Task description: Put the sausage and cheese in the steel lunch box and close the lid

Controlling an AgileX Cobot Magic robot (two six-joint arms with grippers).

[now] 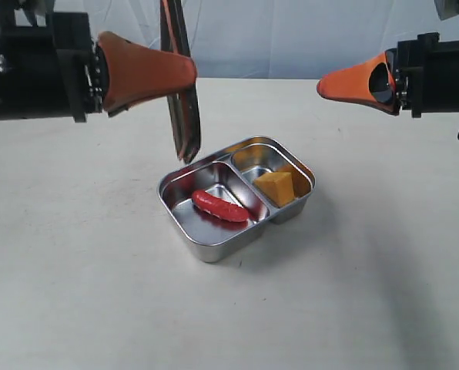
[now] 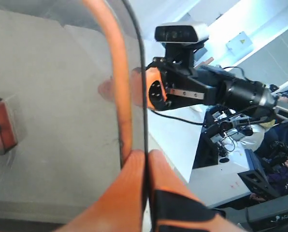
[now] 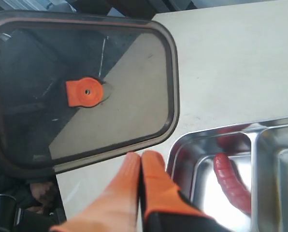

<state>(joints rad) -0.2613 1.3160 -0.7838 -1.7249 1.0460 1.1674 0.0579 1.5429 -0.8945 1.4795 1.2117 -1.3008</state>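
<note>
The steel lunch box (image 1: pixel 214 250) stands open mid-table. The dark red sausage (image 1: pixel 219 206) lies in its larger compartment and the yellow-orange cheese (image 1: pixel 276 187) in the smaller one. My left gripper (image 1: pixel 191 73) is shut on the side edge of the dark translucent lid (image 1: pixel 183 116), which hangs upright just above the box's far left rim. In the left wrist view that gripper (image 2: pixel 145 153) pinches the lid (image 2: pixel 62 96) edge-on. My right gripper (image 1: pixel 322 86) hovers shut and empty to the right, above the box. Its wrist view shows the gripper (image 3: pixel 140 155), the lid (image 3: pixel 124 87) with its orange valve (image 3: pixel 84 92), the box (image 3: pixel 175 150) and the sausage (image 3: pixel 231 179).
The box stands on a pale tabletop (image 1: pixel 75 270) with a light wall behind it. The left wrist view shows the right arm (image 2: pixel 221 89) opposite, and beyond the table edge desks and equipment (image 2: pixel 240 140).
</note>
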